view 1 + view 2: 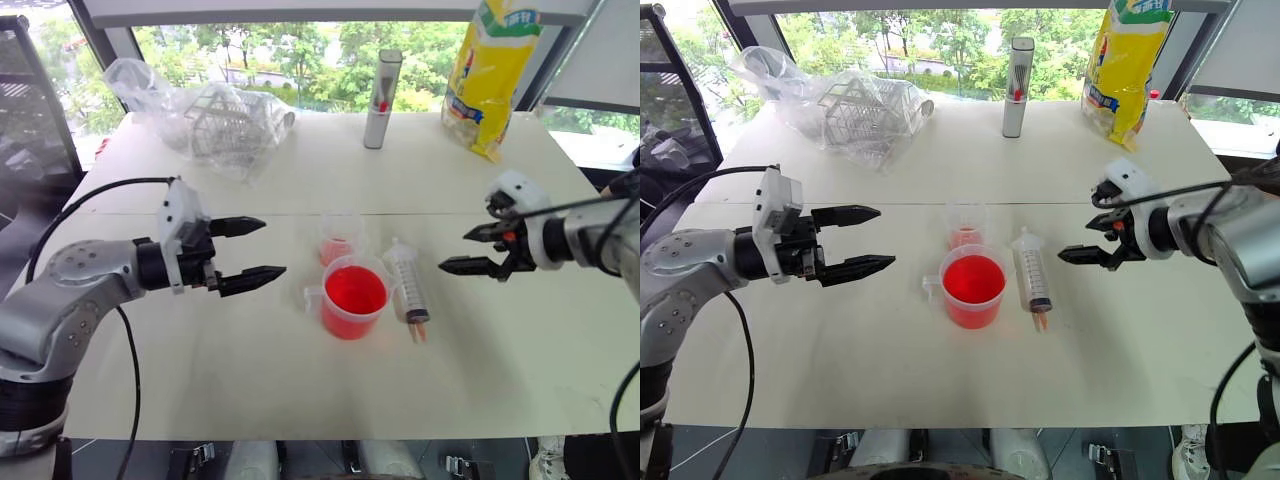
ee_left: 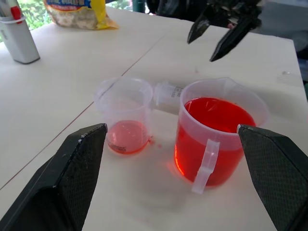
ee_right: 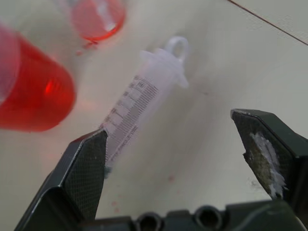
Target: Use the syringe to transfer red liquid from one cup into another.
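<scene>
Overhead, from the head camera, the white table (image 1: 200,360) carries the task's things near its middle. The handled measuring cup (image 1: 352,300) stands well filled with red liquid (image 1: 354,291); just behind it the smaller handleless cup (image 1: 338,240) is partly hidden by its rim and holds only a shallow red layer. The syringe (image 1: 409,286) lies flat just beside the measuring cup on the robot's right, plunger end away from the robot, orange tip toward it, touched by neither gripper. The left gripper (image 1: 252,252) hovers left of the cups, fingers spread, holding nothing. The right gripper (image 1: 470,250) hangs to the right of the syringe, fingers apart and empty. At the far edge stand a grey cylinder (image 1: 381,98) with a red mark, a yellow bag (image 1: 490,75) cut off at the top, and a wire rack wrapped in clear plastic (image 1: 220,120).

Next, the left wrist view looks between its own wide-apart fingers (image 2: 72,178) at both cups; most of the syringe is hidden behind the measuring cup, only its barrel end peeking out between them.

Lastly, the right wrist view shows the syringe's graduated barrel and ring-ended plunger between spread fingers (image 3: 84,173); its tip is hidden behind one finger, and both cups are cut off at the frame's edge.
</scene>
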Motion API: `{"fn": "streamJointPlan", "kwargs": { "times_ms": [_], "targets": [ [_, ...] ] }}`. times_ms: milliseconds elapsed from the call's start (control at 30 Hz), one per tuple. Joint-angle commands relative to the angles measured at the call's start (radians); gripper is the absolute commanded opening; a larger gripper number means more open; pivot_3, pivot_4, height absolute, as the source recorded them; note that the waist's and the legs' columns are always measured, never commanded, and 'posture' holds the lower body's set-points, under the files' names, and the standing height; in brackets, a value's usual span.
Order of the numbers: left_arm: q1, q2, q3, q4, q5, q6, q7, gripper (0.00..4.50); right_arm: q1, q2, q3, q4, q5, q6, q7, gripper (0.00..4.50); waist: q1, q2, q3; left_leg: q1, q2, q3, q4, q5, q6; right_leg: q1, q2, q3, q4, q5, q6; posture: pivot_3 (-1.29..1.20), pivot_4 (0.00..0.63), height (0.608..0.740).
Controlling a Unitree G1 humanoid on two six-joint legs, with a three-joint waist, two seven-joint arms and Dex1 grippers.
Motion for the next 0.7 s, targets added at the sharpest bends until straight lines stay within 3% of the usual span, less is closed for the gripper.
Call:
{"fn": "streamJointPlan", "kwargs": {
  "times_ms": [33,333,700],
  "targets": [
    [-0.008,-0.006,0.004,-0.015,0.009,-0.02,0.007,4.46,-0.139,0.055,0.084,0.098,-0.012,0.159,-0.016,4.5,0.0,0.0,0.0,0.0,0.0,0.0,0.0,0.0,0.0,0.0,0.0,0.0,0.0,0.0,0.0,0.0,0.15,0.74],
    [0.018,-0.021,0.017,-0.052,0.004,-0.015,0.042,4.46,-0.336,0.205,0.249,0.301,-0.013,0.326,-0.056,4.5,0.002,0.0,0.0,-0.008,0.0,0.0,0.001,0.0,0.0,-0.008,0.0,0.0,0.001,0.0,0.001,0.0,0.15,0.74],
    [0.046,-0.021,0.033,-0.092,-0.011,-0.012,0.087,4.46,-0.389,0.349,0.297,0.467,0.004,0.329,-0.175,4.5,0.002,0.0,-0.001,-0.014,-0.001,0.0,0.003,0.0,0.0,-0.012,0.002,0.0,0.002,0.002,0.003,0.0,0.15,0.74]
  ]
}}
